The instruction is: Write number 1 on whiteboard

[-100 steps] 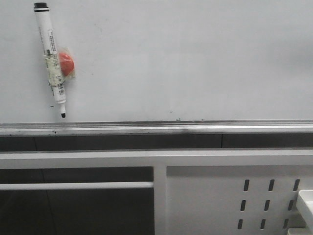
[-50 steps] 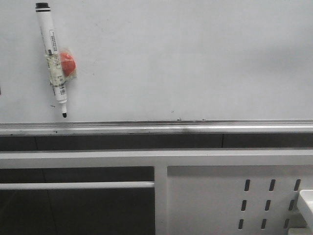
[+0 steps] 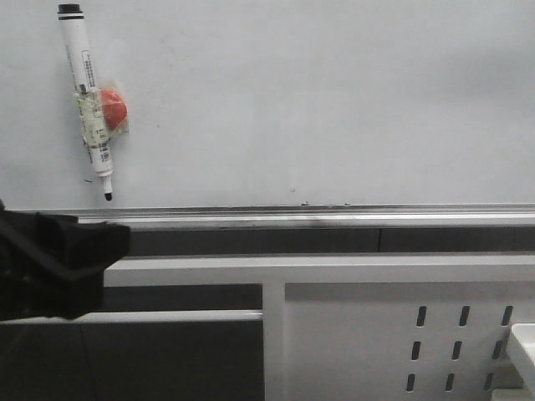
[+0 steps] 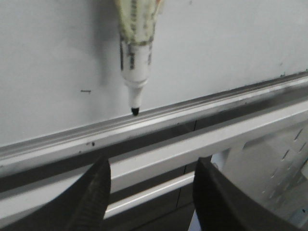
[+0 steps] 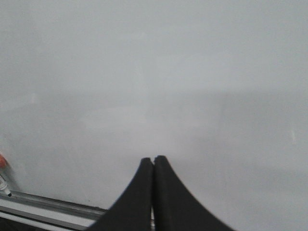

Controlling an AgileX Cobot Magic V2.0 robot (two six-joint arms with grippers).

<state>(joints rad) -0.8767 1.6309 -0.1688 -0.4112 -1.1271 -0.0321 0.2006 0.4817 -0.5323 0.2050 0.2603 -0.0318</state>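
Whiteboard (image 3: 334, 100): bare of any stroke. Marker pen (image 3: 86, 96) hangs at its upper left (red magnet (image 3: 114, 109) beside). Left end effector (image 4: 151, 192): fingers apart, below the pen tip. Right end effector (image 5: 153, 166): fingers together, empty.

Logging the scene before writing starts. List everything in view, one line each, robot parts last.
whiteboard: 1, pale grey-white, fills the upper front view; no number 1 on it yet.
rail: 1, silver, along the board's lower edge.
marker: 1, white with black tip, stuck on the board upper left, tip down.
magnet: 1, red, beside the marker.
panel: 1, white with slotted holes, below the rail on the right.
left gripper: 1, black, jaws open, below the marker tip.
right gripper: 1, black, jaws shut, facing bare board.
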